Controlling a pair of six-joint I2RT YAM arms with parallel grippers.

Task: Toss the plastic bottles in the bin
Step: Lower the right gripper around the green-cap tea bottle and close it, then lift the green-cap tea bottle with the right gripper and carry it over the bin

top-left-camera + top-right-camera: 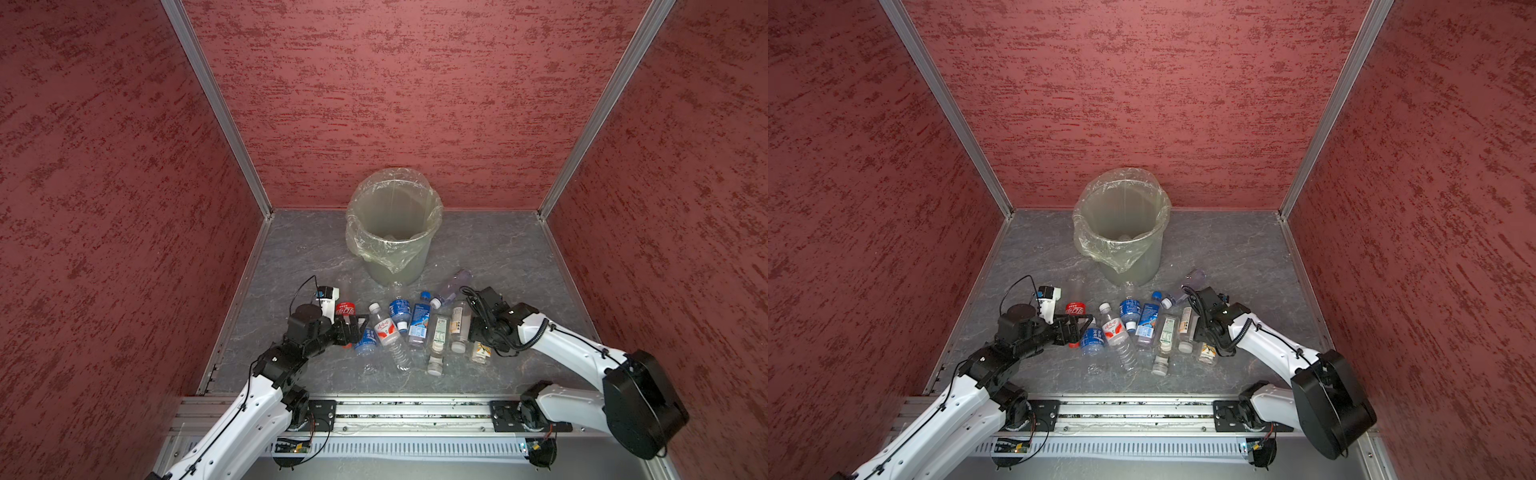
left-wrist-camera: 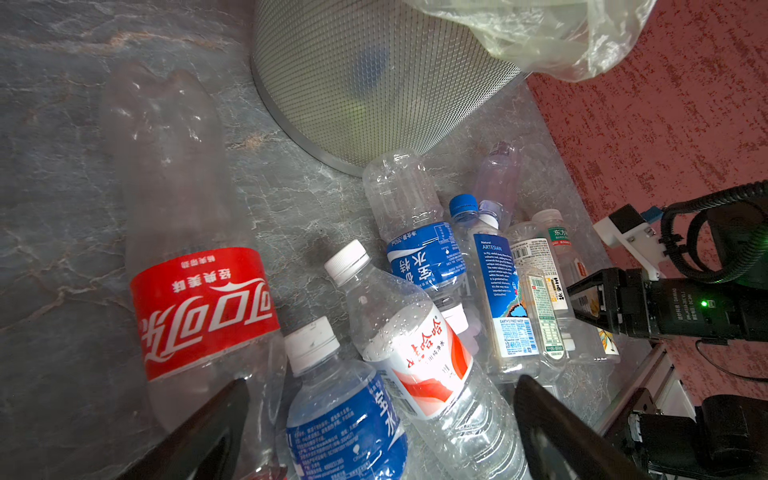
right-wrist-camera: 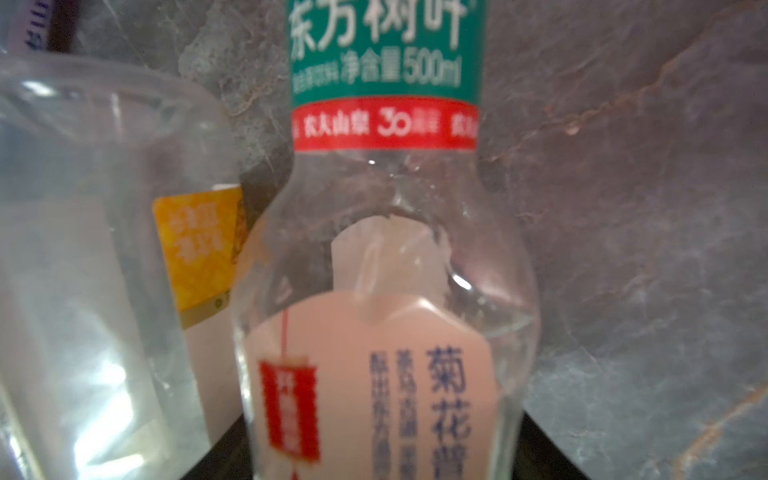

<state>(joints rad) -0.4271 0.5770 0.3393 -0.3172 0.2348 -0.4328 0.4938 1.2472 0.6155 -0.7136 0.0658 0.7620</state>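
Note:
Several plastic bottles (image 1: 415,324) lie in a row on the grey floor in front of the bin (image 1: 399,266), which is lined with a clear bag. My left gripper (image 1: 354,325) is open and low over the row's left end. In the left wrist view its fingers straddle a blue-labelled bottle (image 2: 345,424) and a red-and-white-labelled one (image 2: 424,357); a red-labelled cola bottle (image 2: 208,311) lies beside them. My right gripper (image 1: 476,332) is part open around the rightmost bottle (image 3: 374,374), pink label and green neck band, which still lies on the floor.
A pale purple bottle (image 1: 453,286) lies close to the bin's base. Red textured walls enclose the floor on three sides. An aluminium rail (image 1: 415,411) carrying both arm bases runs along the front edge. A bottle with an orange patch (image 3: 195,249) touches the pink-labelled one.

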